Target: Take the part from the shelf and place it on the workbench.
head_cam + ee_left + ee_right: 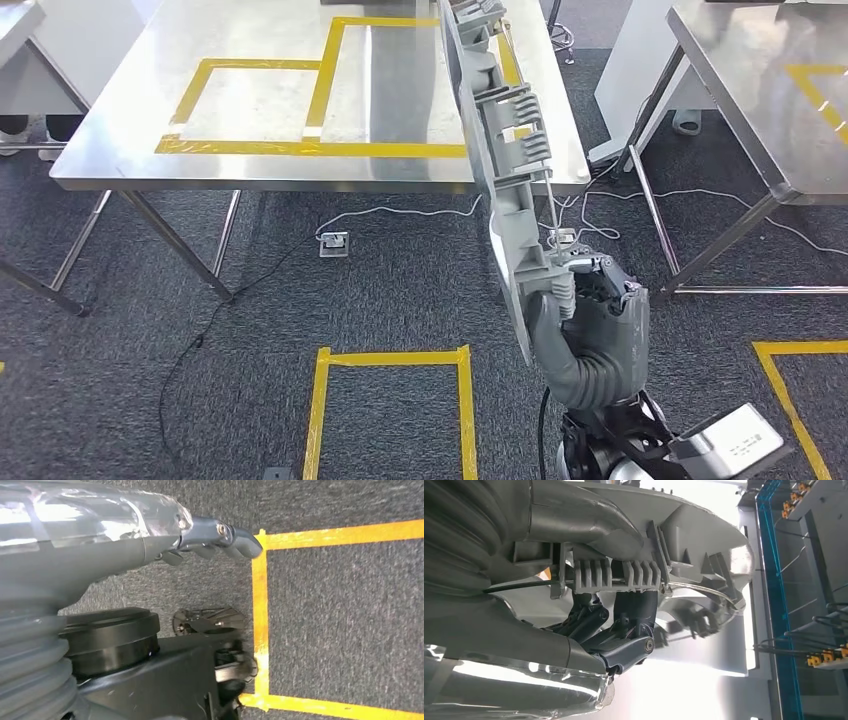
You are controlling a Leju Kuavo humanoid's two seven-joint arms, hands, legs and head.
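Observation:
The part [505,150] is a long grey plastic panel with ribs and clips, standing nearly upright on its edge. My right hand [590,300] grips its lower end, in front of the steel workbench [270,100] and over its right front corner. In the right wrist view the dark fingers [624,630] wrap the ribbed part [694,535] from below. A yellow tape outline [320,148] marks the bench top to the left of the part. My left hand [150,535] hangs over the carpet, its fingers [225,535] stretched out and holding nothing.
A second steel table [740,70] stands at the right, with a white table [15,20] at the far left. A floor socket [334,243] with cables lies under the bench. A yellow tape square [390,357] marks the carpet. A blue-framed shelf [774,580] with wire hooks is behind.

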